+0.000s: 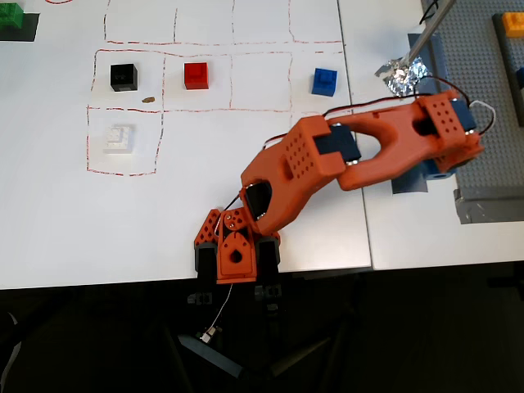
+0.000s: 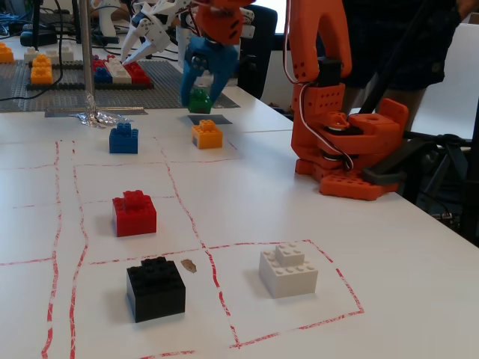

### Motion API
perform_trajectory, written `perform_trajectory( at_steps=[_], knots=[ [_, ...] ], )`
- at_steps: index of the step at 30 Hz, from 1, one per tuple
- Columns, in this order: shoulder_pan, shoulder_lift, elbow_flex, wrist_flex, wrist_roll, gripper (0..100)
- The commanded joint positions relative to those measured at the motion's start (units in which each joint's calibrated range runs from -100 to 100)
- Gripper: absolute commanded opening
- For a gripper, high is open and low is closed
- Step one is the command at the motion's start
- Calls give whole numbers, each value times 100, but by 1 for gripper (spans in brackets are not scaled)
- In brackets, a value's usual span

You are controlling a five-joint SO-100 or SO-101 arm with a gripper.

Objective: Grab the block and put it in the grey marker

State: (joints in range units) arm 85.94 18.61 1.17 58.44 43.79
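Observation:
In the fixed view my gripper (image 2: 200, 94), with blue fingers, is shut on the green block (image 2: 199, 102). It holds the block just above the grey marker (image 2: 209, 120), a flat dark square at the far side of the table. An orange brick (image 2: 206, 134) sits right in front of the marker. In the overhead view the orange arm (image 1: 360, 155) reaches right, and its wrist hides the fingers and the block. Only part of the grey marker (image 1: 406, 183) shows under it.
Blue (image 2: 123, 138), red (image 2: 135, 213), black (image 2: 155, 288) and white (image 2: 287, 271) bricks stand in red-lined squares. Crumpled foil (image 1: 401, 75) holds a pole's foot. A studded baseplate (image 1: 491, 106) lies at the right. Another green brick (image 1: 11, 18) sits on a dark patch at the top left.

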Motion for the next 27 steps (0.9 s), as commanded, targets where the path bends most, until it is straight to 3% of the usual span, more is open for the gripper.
perform_trajectory(
  at_steps=[1, 11, 19, 27],
  knots=[
    [294, -280, -716, -122, 181, 0],
    [453, -124, -380, -122, 264, 3],
    [585, -185, 218, -81, 557, 19],
    [524, -374, -17, 613, 586, 30]
  ],
)
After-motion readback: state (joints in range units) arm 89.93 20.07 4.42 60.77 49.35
